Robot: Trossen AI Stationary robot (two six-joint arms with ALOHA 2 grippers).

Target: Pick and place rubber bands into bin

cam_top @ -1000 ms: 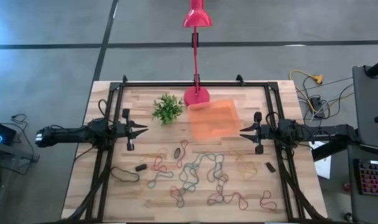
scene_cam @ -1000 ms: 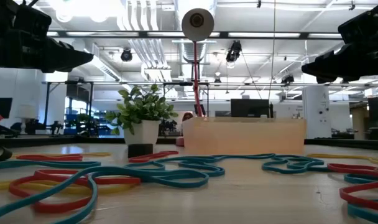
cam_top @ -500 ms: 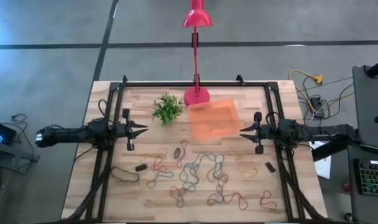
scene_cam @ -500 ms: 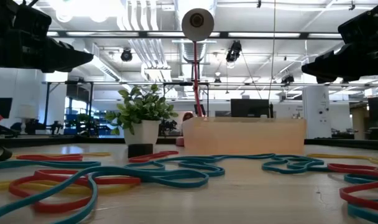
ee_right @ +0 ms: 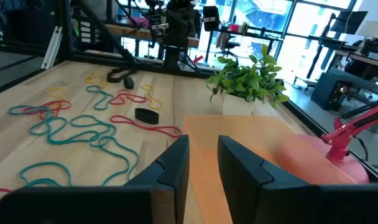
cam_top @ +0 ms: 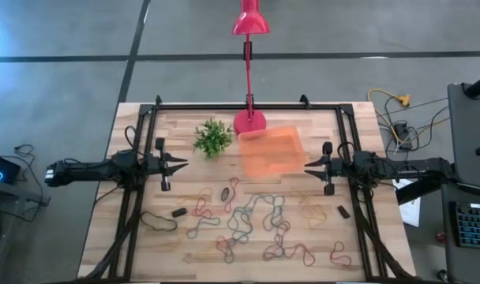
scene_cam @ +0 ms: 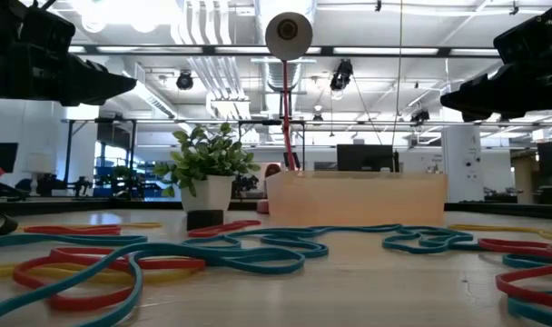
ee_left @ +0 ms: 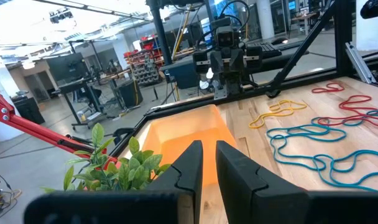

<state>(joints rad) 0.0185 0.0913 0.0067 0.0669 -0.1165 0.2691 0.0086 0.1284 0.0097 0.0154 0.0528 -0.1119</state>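
Note:
Many rubber bands [cam_top: 248,221] in teal, red, yellow, orange and black lie loose and partly tangled on the near half of the wooden table [cam_top: 125,237]; they also show in the low view [scene_cam: 258,250]. The orange bin [cam_top: 271,151] sits flat on the far middle of the table. My left gripper [cam_top: 183,163] hovers above the left side and points right toward the bin, shut and holding nothing. Opposite it, my right gripper [cam_top: 307,165] hovers at the bin's right edge, pointing left, slightly open and holding nothing. Both stay well above the table in the low view.
A small potted plant [cam_top: 212,138] stands left of the bin, and a pink lamp base [cam_top: 249,122] with its red stem behind it. Small black pieces [cam_top: 179,212] [cam_top: 224,193] [cam_top: 343,211] lie among the bands. A black frame [cam_top: 137,142] runs along the table's sides.

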